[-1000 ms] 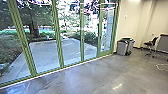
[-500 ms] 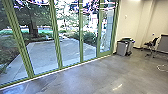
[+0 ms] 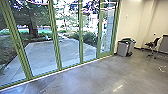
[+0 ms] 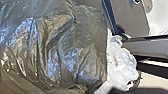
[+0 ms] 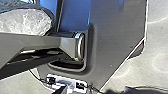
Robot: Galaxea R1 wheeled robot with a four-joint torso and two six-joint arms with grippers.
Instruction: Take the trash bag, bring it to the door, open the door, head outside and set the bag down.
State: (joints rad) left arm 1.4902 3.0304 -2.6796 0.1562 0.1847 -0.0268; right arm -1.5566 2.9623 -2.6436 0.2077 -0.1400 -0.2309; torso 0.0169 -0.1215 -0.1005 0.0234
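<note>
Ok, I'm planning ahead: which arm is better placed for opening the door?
Probably the right: the trash bag crowds the left wrist view more than the right, and the likely door, nearest the bins, stands right of centre.

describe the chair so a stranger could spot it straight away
In the head view, follow the green-framed glass wall to its right-hand end, then continue right past the grey bin. The chair is dark, on thin legs, unlike the boxy bin.

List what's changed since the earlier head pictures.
The nearest green post slid left, the bins and chair slightly right: the camera moved, probably as the robot rolled forward. Those things themselves stayed put. Any change in the trash bag, I can't tell.
</note>
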